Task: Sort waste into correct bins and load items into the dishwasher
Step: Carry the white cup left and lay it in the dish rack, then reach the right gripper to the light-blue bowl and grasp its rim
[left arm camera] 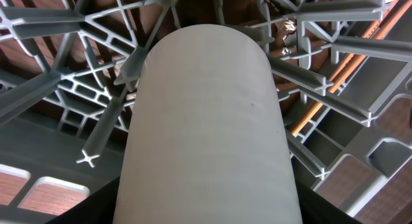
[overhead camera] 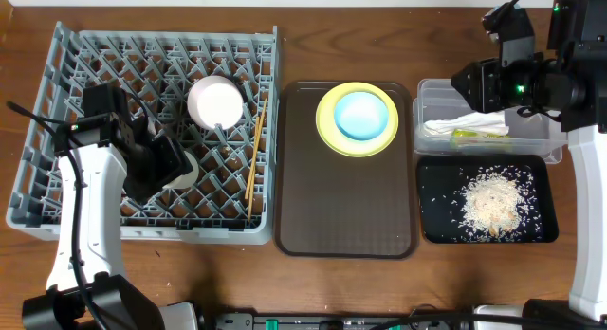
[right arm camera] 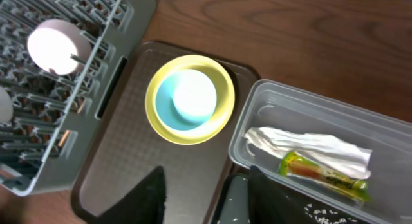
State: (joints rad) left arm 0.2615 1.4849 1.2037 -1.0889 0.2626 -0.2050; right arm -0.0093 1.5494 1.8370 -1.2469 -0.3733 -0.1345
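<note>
My left gripper [overhead camera: 171, 165] is shut on the small white cup [overhead camera: 187, 173] and holds it low inside the grey dish rack [overhead camera: 47, 76]. The cup [left arm camera: 206, 121] fills the left wrist view. A white bowl [overhead camera: 215, 102] and two chopsticks [overhead camera: 255, 159] are in the rack. The light blue bowl [overhead camera: 362, 115] sits on the yellow plate [overhead camera: 327, 133]. My right gripper [overhead camera: 471, 83] is open and empty above the clear tub [overhead camera: 427, 88], which holds the napkin [overhead camera: 469, 126] and the wrapper [overhead camera: 479, 135]. Rice scraps [overhead camera: 493, 199] lie in the black tray [overhead camera: 432, 178].
The plate and bowl stand at the far end of the dark brown serving tray [overhead camera: 341, 216], between the rack and the two bins. The clear tub is behind the black tray at the right. Bare wooden table runs along the front edge.
</note>
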